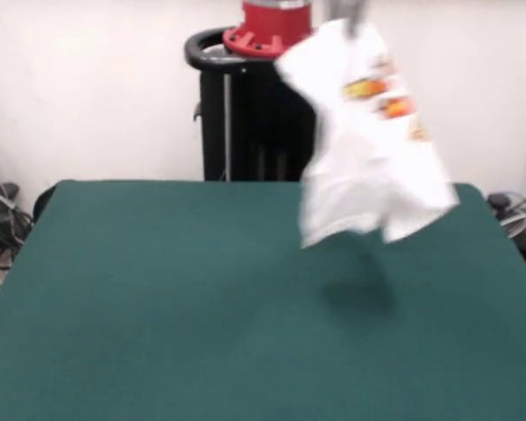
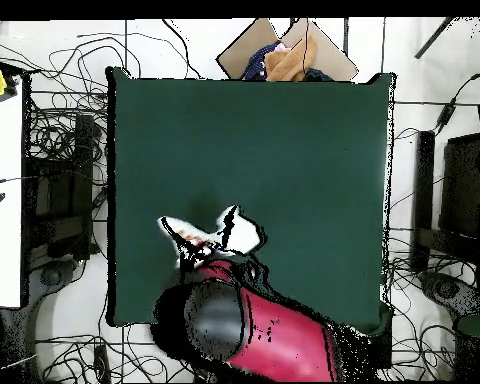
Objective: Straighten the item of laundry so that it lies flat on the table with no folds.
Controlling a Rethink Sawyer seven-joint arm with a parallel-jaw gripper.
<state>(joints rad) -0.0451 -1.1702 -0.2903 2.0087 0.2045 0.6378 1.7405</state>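
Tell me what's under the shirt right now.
The shirt hangs in the air from the gripper. Under it is only bare green table with the shirt's shadow. In the overhead view the arm covers part of the shirt.

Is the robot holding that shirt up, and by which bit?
Yes. The shirt hangs clear above the table, gripped at its top edge by the gripper.

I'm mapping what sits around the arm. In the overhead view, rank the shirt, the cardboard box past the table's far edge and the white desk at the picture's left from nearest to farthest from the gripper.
The gripper is hidden under the arm, at the shirt.
1. Shirt, hanging from it.
2. White desk, off the table's left.
3. Cardboard box, beyond the far edge at top.
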